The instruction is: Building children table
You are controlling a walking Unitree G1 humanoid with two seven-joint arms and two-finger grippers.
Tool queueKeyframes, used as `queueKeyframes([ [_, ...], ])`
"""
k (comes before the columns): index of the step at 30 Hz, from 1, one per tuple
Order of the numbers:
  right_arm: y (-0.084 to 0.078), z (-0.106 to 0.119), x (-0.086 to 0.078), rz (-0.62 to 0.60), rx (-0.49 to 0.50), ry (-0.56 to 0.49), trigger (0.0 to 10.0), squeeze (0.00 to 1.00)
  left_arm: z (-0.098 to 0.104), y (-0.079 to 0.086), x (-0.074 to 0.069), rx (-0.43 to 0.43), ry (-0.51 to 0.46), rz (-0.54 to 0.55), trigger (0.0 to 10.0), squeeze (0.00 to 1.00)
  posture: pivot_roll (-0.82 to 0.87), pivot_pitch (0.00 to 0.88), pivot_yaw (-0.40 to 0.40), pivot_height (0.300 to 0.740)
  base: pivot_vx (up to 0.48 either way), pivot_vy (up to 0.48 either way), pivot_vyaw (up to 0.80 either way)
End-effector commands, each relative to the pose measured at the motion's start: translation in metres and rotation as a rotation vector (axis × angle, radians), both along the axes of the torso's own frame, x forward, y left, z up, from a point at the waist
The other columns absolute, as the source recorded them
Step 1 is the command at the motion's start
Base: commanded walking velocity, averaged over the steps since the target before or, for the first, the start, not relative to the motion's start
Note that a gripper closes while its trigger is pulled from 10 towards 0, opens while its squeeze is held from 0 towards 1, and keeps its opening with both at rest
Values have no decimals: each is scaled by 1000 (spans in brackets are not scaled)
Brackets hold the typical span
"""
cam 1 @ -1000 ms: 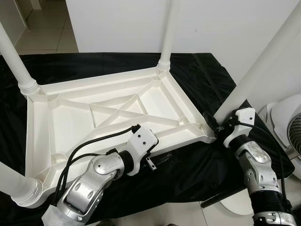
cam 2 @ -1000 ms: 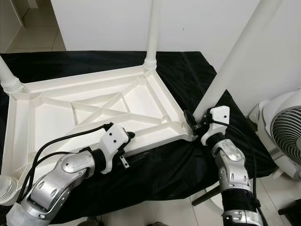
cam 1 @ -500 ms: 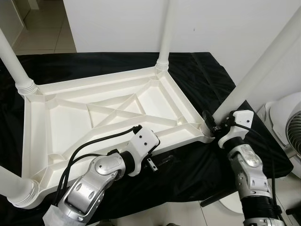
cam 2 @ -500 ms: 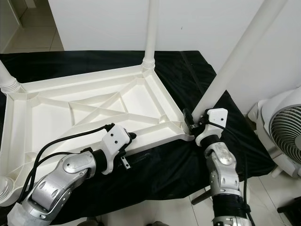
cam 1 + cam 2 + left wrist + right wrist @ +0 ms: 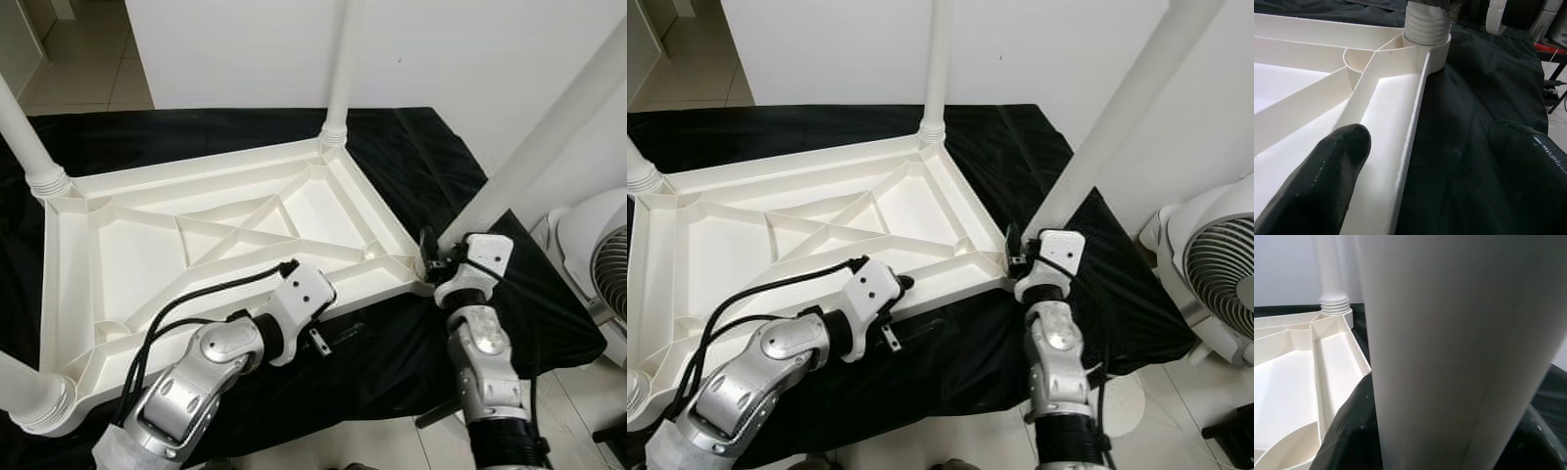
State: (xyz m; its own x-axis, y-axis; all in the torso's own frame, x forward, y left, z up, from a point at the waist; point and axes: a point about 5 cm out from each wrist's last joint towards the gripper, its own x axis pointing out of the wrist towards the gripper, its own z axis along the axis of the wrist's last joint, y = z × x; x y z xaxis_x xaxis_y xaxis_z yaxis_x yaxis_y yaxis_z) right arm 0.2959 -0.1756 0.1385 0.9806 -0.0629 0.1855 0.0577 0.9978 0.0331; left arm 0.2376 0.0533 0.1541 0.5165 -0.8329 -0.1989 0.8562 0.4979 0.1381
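Over the last second the right arm has drawn in toward the near right corner of the upturned table top (image 5: 196,245), and the right gripper (image 5: 431,257) now sits closer under the base of the leaning leg (image 5: 534,142), its fingers (image 5: 1347,431) closed round that leg as the right wrist view shows it, the white tube pressed between dark pads; the leg leans outward to the right, so I judge it not yet seated straight in its corner socket, and the move reads as the arm working it home. The left gripper (image 5: 328,333) has barely shifted: it hangs at the near edge of the table top, fingers (image 5: 1327,166) spread wide, one over the white rib and the other over the black cloth (image 5: 411,157), holding nothing. The table top lies upside down on the cloth-covered desk. Counting: one table top; four legs, namely the leaning one, the far leg (image 5: 338,78), the left leg (image 5: 24,137) and the near left leg (image 5: 29,392), these three standing in their corners; two grippers; one fan (image 5: 602,255) at the right
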Motion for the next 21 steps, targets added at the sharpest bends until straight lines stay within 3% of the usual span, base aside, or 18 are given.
queueKeyframes([
  [1, 6, -23, -4, -5, 8, 120, 10000, 0, -3, -4, -2, 9, 18, -38, 10000, 0, 94, 77, -43, 740, 0, 0, 0],
  [8, 6, -25, -3, -65, 46, 139, 10000, 0, -4, -4, -3, 12, 19, -50, 10000, 0, 94, 74, -40, 740, 0, 0, 0],
  [13, -2, -32, -7, -248, 152, 199, 10000, 0, -4, -4, -4, 15, 18, -57, 10000, 0, 96, 67, -36, 740, 0, 0, 0],
  [19, -8, -33, -12, -364, 196, 214, 10000, 0, -4, -4, -5, 16, 20, -62, 10000, 0, 97, 65, -33, 740, 0, 0, 0],
  [21, -8, -40, -12, -404, 231, 262, 10000, 0, -4, -5, -5, 17, 20, -66, 10000, 0, 100, 62, -34, 740, 0, 0, 0],
])
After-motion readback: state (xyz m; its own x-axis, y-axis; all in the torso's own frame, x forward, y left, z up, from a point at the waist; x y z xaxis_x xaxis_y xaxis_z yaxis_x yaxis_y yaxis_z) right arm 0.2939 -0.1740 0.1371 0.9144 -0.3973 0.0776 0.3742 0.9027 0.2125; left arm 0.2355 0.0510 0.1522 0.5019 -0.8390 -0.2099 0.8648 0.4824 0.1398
